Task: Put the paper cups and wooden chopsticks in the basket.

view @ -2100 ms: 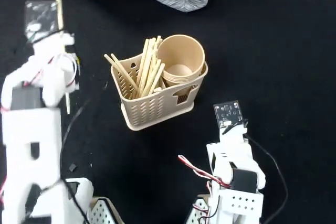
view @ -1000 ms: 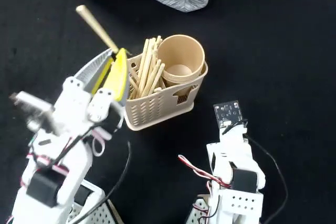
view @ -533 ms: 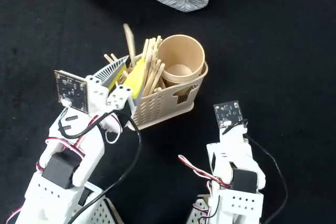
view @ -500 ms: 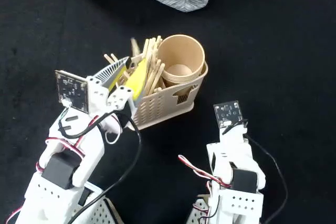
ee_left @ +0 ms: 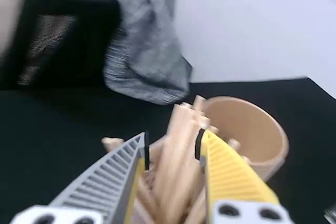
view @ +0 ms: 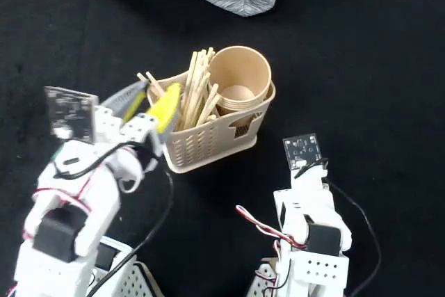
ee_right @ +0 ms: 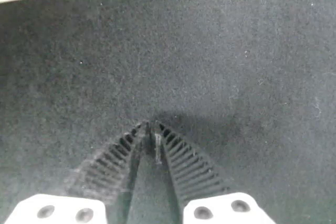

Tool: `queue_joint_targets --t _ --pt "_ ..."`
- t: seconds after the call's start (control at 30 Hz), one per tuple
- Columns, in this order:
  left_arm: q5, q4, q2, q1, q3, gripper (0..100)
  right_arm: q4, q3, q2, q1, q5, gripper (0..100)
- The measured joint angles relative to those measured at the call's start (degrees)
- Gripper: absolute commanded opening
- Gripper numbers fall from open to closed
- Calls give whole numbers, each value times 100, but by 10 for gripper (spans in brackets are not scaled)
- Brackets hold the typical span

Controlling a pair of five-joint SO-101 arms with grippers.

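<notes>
We are holding the left gripper [view: 158, 90] over the basket [view: 208, 140], jaws spread to either side of the wooden chopsticks [view: 198, 85] and pinching nothing. The chopsticks are leaning bundled inside, touching the nested paper cups [view: 240, 78]. The right gripper [ee_right: 152, 127] is sitting pressed together, low over the black table [view: 361, 67]. We are judging the last placing as done, so the next move is calling for lifting the left gripper away without snagging the sticks.
</notes>
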Motion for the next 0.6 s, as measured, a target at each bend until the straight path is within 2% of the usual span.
queue_joint_targets --t 0.23,0.6 --pt "0 1108 -62 -800 -844 177 0 0 0 0 0 13" --pt "0 1204 -62 -2567 -976 177 0 0 0 0 0 13"
